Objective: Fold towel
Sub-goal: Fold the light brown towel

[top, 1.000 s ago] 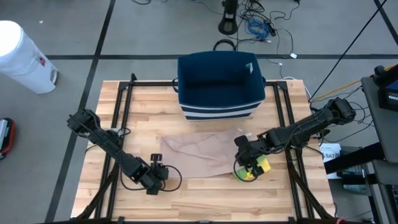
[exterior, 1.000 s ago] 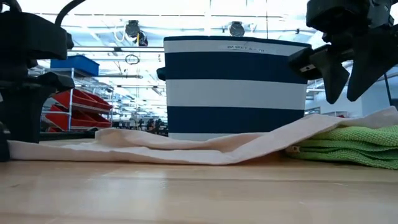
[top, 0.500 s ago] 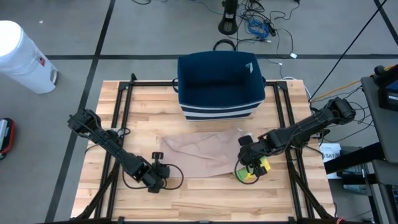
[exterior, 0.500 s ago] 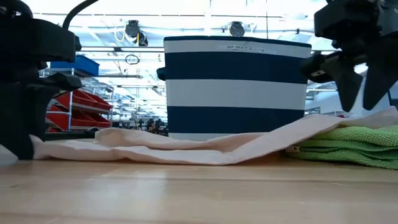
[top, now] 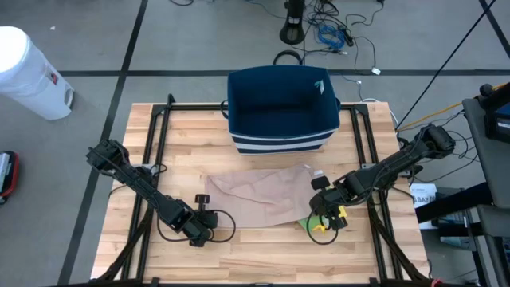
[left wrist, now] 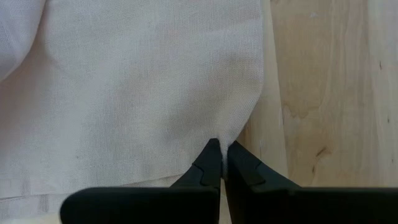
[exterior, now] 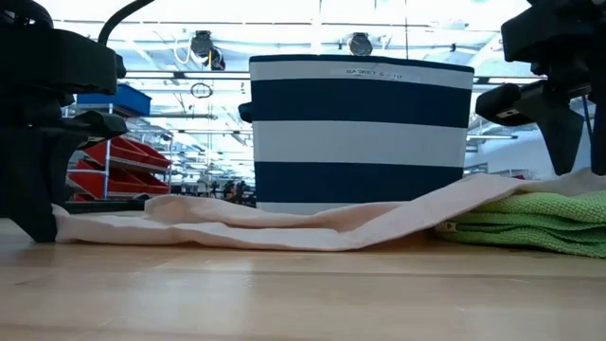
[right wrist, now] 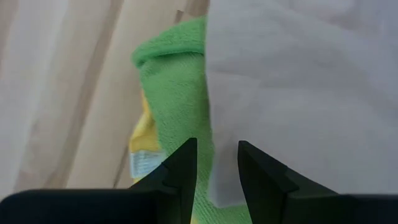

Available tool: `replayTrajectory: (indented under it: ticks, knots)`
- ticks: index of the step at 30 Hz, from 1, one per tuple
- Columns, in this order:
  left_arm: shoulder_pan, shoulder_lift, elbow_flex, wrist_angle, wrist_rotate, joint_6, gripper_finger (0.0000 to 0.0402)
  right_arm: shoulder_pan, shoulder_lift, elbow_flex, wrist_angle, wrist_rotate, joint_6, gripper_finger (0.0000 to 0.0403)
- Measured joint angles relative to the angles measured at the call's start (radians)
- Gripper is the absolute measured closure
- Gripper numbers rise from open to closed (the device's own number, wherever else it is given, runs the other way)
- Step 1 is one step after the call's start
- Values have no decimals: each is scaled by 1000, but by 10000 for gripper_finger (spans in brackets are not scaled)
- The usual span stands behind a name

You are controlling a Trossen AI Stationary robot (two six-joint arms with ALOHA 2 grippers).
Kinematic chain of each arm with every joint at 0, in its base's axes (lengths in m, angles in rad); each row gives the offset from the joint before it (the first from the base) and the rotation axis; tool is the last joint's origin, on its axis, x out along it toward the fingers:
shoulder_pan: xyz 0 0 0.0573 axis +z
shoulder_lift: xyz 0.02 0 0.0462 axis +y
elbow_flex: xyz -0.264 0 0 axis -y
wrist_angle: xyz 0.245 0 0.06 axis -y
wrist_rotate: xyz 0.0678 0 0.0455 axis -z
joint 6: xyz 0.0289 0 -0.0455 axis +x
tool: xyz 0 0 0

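Observation:
A beige towel (top: pixel 255 198) lies spread and wrinkled on the wooden table in front of a navy-and-white striped basket (top: pixel 279 108). Its right end is draped over a folded green cloth (exterior: pixel 530 223). My left gripper (left wrist: pixel 221 149) is down at the towel's near left corner, shut on it. My right gripper (right wrist: pixel 217 162) hangs open just above the towel's near right part and the green cloth (right wrist: pixel 177 81), with nothing between its fingers. In the low view the towel (exterior: pixel 284 227) rests flat, rising at the right onto the green cloth. My left gripper pinches the towel's near left corner (left wrist: pixel 231 127) between its two fingers, which come steeply from above. The cloth puckers into a small ridge at the fingertips. One layer or several, I cannot tell. The towel lies slack on the table.
The basket (exterior: pixel 360 133) stands at the table's far middle, close behind the towel. A yellow item (top: pixel 339 214) lies with the green cloth at the near right. Black frame rails run along both sides of the table. Bare wood lies along the near edge.
My left gripper has shut on the towel's near left corner, and the towel's left end has drawn in a little toward the fingers. My right gripper has drifted toward the table's near right and tipped, staying open above the green cloth.

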Motion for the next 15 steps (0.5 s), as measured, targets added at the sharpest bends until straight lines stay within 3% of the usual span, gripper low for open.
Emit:
replayTrajectory:
  ticks: [4, 15]
  knots:
    - [0, 0, 0, 0, 1, 0, 399, 1, 0, 0, -22, 46, 4, 300]
    - [0, 0, 0, 0, 6, 3, 400, 1, 0, 0, -17, 45, 13, 300]
